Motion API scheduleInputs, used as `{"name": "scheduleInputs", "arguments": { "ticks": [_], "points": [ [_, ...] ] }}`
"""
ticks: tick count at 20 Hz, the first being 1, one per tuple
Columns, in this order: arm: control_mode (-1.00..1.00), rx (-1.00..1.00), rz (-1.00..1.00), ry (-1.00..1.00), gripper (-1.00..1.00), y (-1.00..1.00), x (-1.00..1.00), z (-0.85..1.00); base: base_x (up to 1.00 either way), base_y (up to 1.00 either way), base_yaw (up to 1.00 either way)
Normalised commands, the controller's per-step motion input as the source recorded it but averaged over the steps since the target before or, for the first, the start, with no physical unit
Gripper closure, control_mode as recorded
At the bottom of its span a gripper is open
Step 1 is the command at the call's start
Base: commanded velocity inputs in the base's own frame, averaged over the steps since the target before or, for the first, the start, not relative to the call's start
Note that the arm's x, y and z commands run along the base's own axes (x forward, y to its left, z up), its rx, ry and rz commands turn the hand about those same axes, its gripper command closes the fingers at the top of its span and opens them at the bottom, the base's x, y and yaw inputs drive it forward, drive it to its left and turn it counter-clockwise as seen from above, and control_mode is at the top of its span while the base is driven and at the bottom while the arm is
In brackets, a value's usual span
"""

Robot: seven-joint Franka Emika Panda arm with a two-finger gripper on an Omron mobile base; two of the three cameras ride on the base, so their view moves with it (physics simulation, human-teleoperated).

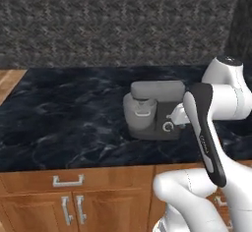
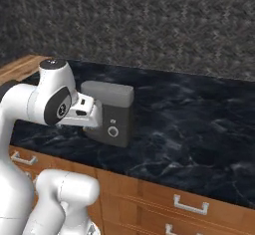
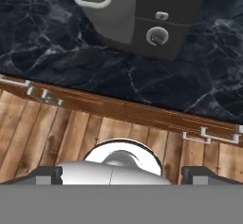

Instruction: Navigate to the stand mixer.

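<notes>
The stand mixer (image 1: 152, 110) stands on the dark marble counter (image 1: 64, 118), a little in from its front edge. It has a rounded light-grey head, a pale grey bowl on its left and a dark base with a small round knob (image 1: 168, 126). In the right base view the stand mixer (image 2: 113, 115) sits just behind my arm's wrist. The hand view looks down on the stand mixer (image 3: 137, 14) at the top, with its knob (image 3: 156, 36) facing me. My gripper (image 3: 124, 176) is open, its fingertips (image 3: 46, 174) far apart with nothing between them. It hangs in front of the counter edge, level with the mixer.
Wooden cabinets with silver handles (image 1: 68, 180) run under the counter. A dark patterned wall (image 1: 118, 19) closes the back. Drawer fronts with handles (image 2: 189, 205) lie to the right. Wooden floor (image 3: 57, 133) shows below the hand. A wood surface (image 1: 9, 81) adjoins the counter's left end.
</notes>
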Motion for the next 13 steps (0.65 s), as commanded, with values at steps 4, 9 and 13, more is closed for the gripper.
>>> {"name": "scheduleInputs", "arguments": {
  "ticks": [4, 9, 13],
  "points": [
    [1.0, 0.0, 0.0, 0.0, -1.0, 0.0, 0.0, 0.0, 0.54, 0.23, -0.17],
    [1.0, 0.0, 0.0, 0.0, -1.0, 0.0, 0.0, 0.0, 0.4, 0.29, -0.21],
    [1.0, 0.0, 0.0, 0.0, -1.0, 0.0, 0.0, 0.0, 0.32, 0.32, -0.28]
  ]
}}
